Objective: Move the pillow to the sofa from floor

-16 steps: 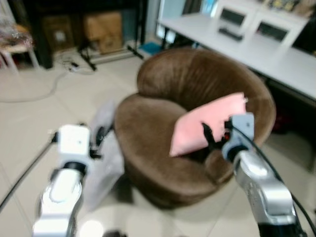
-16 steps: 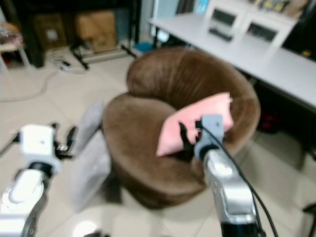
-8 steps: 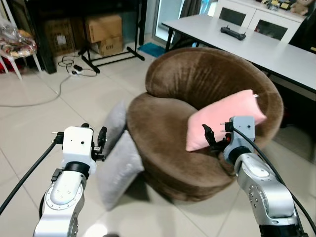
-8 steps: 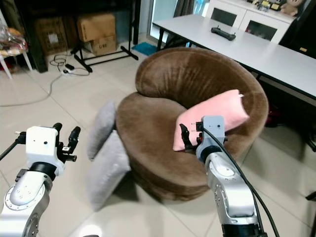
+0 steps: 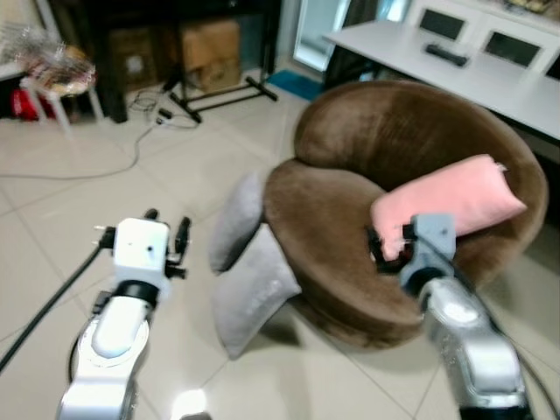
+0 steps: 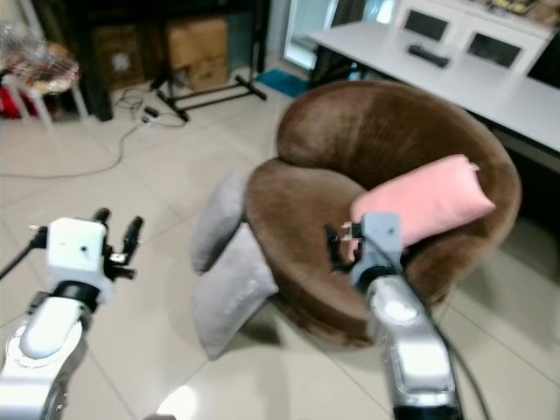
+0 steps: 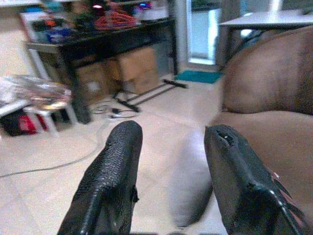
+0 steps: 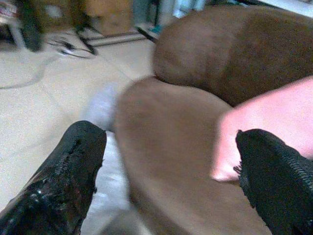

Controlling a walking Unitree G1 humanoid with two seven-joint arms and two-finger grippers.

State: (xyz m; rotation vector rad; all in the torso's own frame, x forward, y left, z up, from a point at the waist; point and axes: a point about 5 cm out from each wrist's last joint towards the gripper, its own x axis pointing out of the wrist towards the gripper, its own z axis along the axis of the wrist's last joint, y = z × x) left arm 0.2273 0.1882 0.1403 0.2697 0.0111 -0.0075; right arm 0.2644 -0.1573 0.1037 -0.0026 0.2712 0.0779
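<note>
Two grey pillows lean against the brown round sofa [image 5: 350,210] on the tiled floor: an upper one [image 5: 236,220] and a lower one [image 5: 255,290]. A pink pillow [image 5: 448,201] lies on the sofa seat against its right arm. My left gripper [image 5: 166,226] hovers open over the floor, left of the grey pillows and apart from them. In the left wrist view a grey pillow [image 7: 190,186] shows between the fingers, farther off. My right gripper [image 5: 383,248] is open over the sofa seat, just in front of the pink pillow [image 8: 274,122], holding nothing.
A white table [image 5: 472,74] stands behind the sofa at the right. A dark shelf with cardboard boxes [image 5: 210,44] lines the back wall, with a stand's legs and cables [image 5: 131,149] on the floor before it. A small white stool [image 5: 48,74] is at far left.
The whole picture has slid to the right, so the camera has turned left. Both grippers keep their open pose; the pillows lie where they were.
</note>
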